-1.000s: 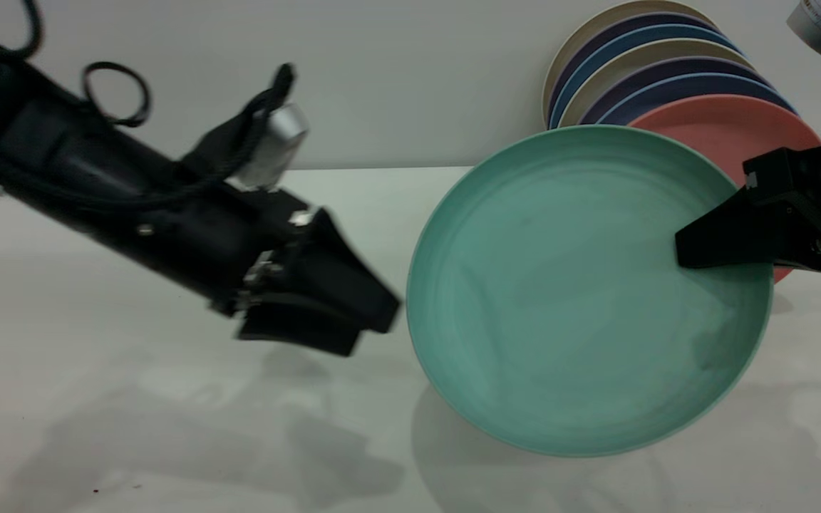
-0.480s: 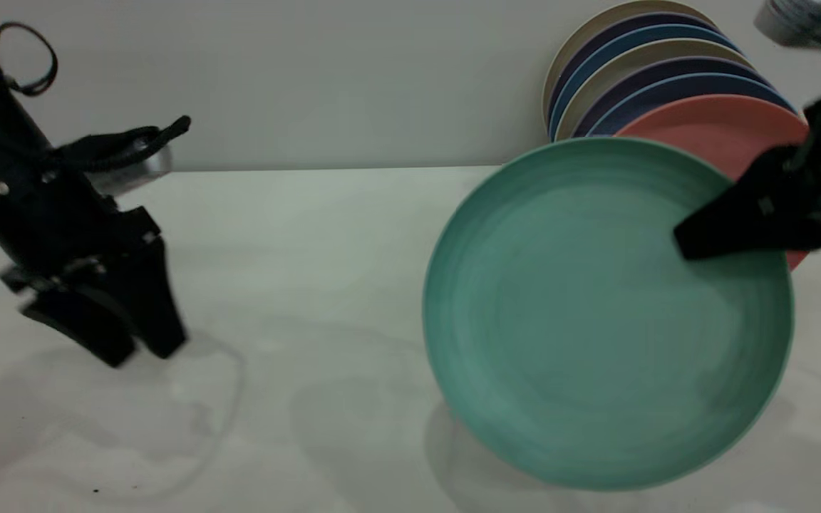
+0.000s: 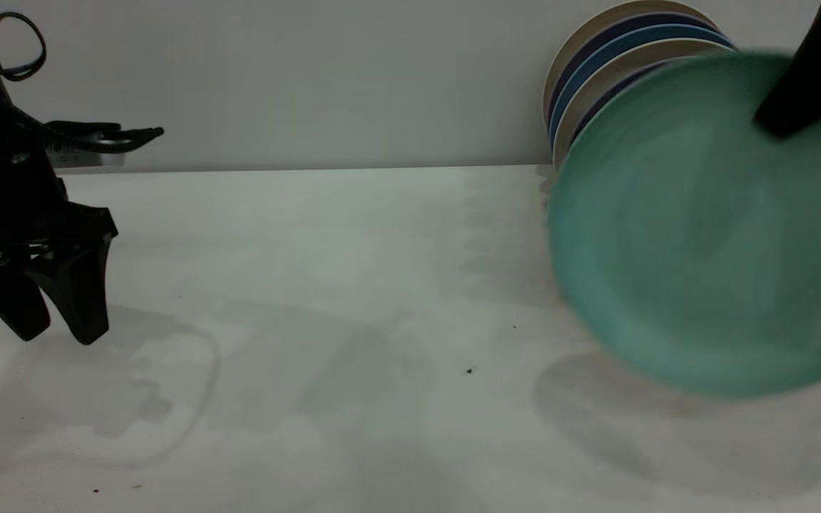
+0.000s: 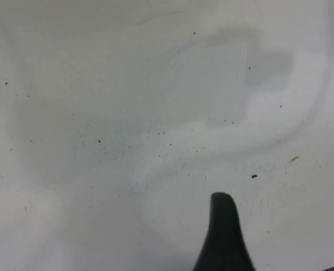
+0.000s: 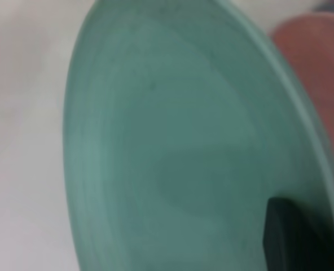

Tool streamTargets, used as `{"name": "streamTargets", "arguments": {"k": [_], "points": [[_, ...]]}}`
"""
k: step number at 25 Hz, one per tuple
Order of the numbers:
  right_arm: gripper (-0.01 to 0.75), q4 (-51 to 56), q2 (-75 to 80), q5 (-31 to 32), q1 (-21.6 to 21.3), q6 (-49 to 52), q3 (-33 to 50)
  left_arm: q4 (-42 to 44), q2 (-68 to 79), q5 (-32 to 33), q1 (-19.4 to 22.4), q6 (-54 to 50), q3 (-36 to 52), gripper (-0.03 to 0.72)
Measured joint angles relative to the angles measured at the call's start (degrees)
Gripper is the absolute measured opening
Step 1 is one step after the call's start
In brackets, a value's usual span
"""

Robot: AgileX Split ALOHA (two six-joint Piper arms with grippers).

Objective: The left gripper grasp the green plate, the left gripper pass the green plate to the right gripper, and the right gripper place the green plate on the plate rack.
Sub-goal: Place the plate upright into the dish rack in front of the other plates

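The green plate (image 3: 710, 228) hangs tilted above the table at the right, in front of the upright stacked plates. My right gripper (image 3: 774, 125) comes in from the top right and is shut on the plate's upper rim. In the right wrist view the green plate (image 5: 172, 147) fills the picture, with one dark finger (image 5: 291, 237) lying on its inner face. My left gripper (image 3: 61, 331) is at the far left, pointing down just above the table, open and empty. One of its fingers (image 4: 223, 237) shows over bare table. The plate rack is hidden.
Several beige, blue and purple plates (image 3: 617, 57) stand on edge against the back wall at the right. A salmon-pink plate (image 5: 319, 73) stands just behind the green one. The white table (image 3: 353, 285) stretches between the two arms.
The left gripper has pulled back to the far left and turned to point down. The right gripper has lifted the green plate up and to the right, toward the stacked plates.
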Motion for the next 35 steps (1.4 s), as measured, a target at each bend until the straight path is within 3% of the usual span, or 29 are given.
{"name": "streamTargets", "arguments": {"k": [5,11,15,23,35], "points": [[0.063,-7.1,0.0,0.5,0.3,-0.3,-5.7,0.0,0.0,-0.3,0.0,-0.1,0.0,0.584],[0.063,-15.2,0.0,-3.0,4.6,-5.5,-6.1,0.0,0.0,-0.7,0.0,-0.1,0.0,0.584],[0.063,-17.2,0.0,-6.2,6.7,-7.1,-6.1,0.0,0.0,-0.7,0.0,-0.1,0.0,0.584],[0.063,-18.7,0.2,-8.6,6.9,-9.6,-6.3,0.0,0.0,-1.8,0.0,-0.2,0.0,0.583],[0.061,-19.3,6.4,-3.1,6.9,-9.7,-16.4,0.0,0.0,-2.4,0.0,-0.2,0.0,0.582]]}}
